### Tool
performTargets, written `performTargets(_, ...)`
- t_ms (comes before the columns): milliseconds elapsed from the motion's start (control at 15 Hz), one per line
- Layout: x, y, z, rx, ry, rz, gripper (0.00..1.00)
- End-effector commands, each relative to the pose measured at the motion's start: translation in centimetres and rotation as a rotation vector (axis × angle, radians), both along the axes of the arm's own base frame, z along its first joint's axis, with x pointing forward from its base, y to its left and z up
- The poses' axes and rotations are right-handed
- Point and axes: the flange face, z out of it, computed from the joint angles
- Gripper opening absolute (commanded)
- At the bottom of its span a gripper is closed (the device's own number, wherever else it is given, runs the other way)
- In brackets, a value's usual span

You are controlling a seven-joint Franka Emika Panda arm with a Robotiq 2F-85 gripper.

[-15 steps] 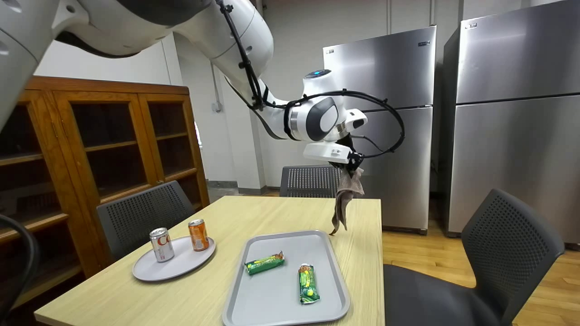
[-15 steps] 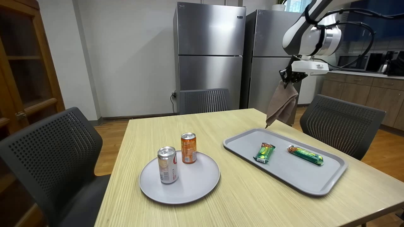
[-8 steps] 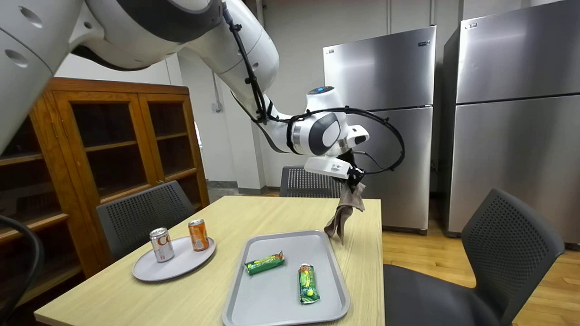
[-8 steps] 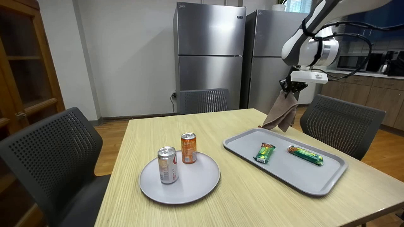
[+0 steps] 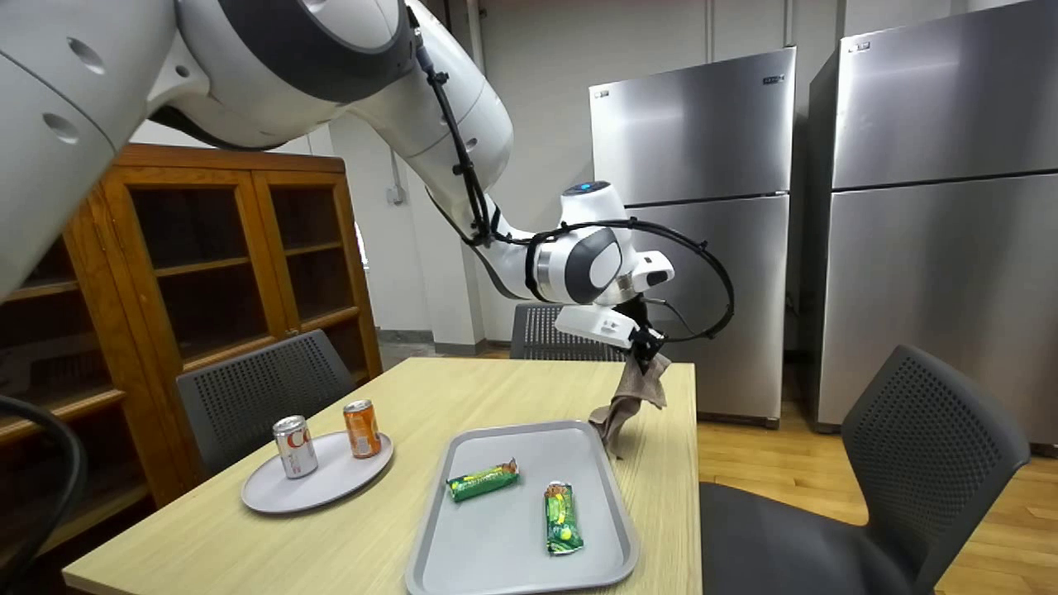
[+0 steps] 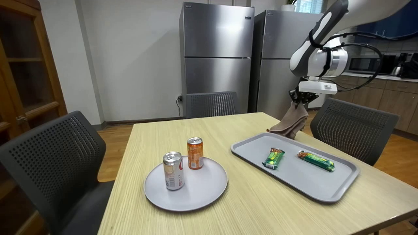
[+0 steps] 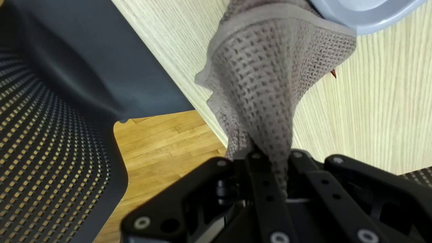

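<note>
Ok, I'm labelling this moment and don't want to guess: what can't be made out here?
Reddish tip, wrist view: its other end is hidden by the cloth; I cannot tell what it is.
Tray, wrist view: cut off by the top edge; only a corner shows.
Fine print on the wrapped bars, both exterior views: too small to read.

On the round grey plate (image 6: 209,192), a silver can (image 6: 173,171) and an orange can (image 6: 195,153) are seen standing upright, just apart. Over on the tray (image 6: 313,182), two green packets (image 6: 273,158) are laid at different angles. Around the table (image 6: 258,202), dark chairs (image 6: 354,129) are spotted; behind, two steel refrigerators (image 5: 702,132) are shown in both exterior views, a wooden cabinet (image 5: 202,266) is caught off to one side, a microwave (image 6: 364,64) glimpsed farther back.
</note>
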Motion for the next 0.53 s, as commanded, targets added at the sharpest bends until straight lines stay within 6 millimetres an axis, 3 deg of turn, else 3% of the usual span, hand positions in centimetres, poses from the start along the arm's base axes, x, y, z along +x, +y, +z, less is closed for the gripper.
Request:
performTargets(0,0.9,0.2,-0.6,-0.013,0.007,-0.04,0.02)
performTargets(467,0.9,0.5,-2.9,-0.02,0.044,-0.07,0.02)
